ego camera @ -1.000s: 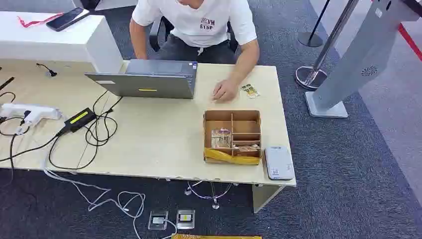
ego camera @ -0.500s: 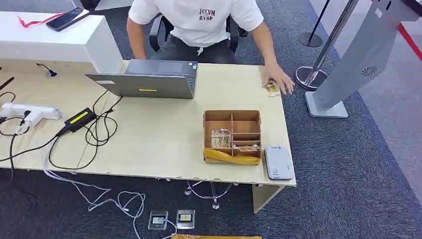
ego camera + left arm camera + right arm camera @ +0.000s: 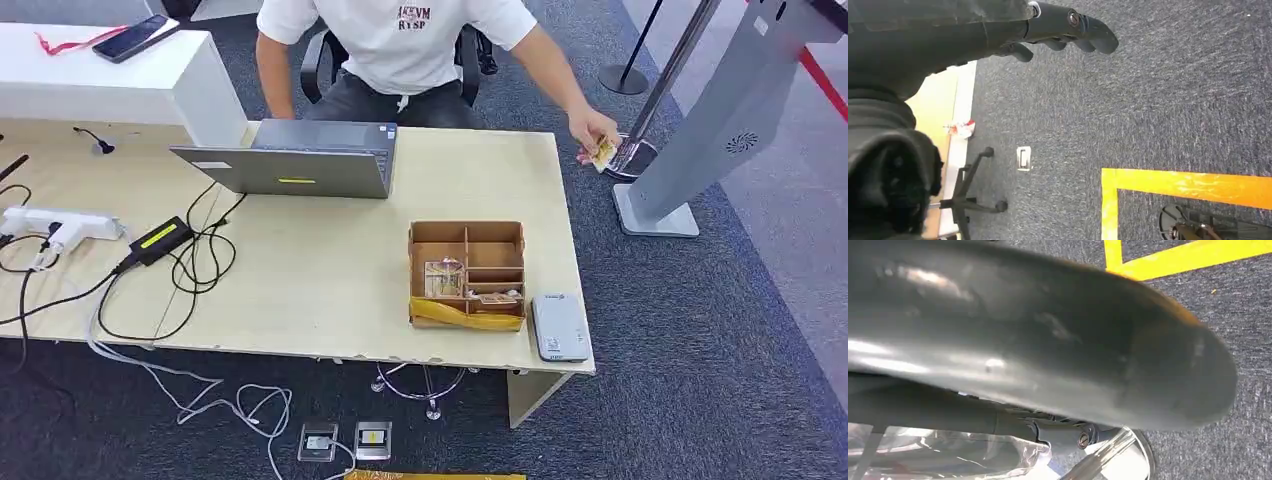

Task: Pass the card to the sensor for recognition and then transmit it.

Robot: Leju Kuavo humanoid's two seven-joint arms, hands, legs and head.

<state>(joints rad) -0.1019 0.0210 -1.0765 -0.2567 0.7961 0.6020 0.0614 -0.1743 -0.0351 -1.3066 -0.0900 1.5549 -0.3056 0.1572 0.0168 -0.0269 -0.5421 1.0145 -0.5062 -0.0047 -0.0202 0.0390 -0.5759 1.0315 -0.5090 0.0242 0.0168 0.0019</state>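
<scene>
A person seated behind the table holds a small yellowish card (image 3: 603,154) in a hand (image 3: 592,132) beyond the table's far right corner. The white sensor (image 3: 559,326) lies flat near the front right corner. Beside it stands a brown divided cardboard box (image 3: 467,232) with more cards (image 3: 444,277) in its compartments. My left hand (image 3: 1058,25) hangs over the grey carpet, fingers loosely extended with nothing in them. The grey bulk of my right hand (image 3: 1048,340) fills the right wrist view; its fingers are hidden.
A grey laptop (image 3: 290,168) sits at the back middle of the table (image 3: 330,280), with a power adapter (image 3: 160,238) and tangled cables to its left. A grey kiosk stand (image 3: 700,130) and a stanchion base (image 3: 622,155) stand on the carpet to the right.
The person's hand slid the card from near the box to the table's right edge, then lifted it off past the corner. The box and sensor have not moved.
</scene>
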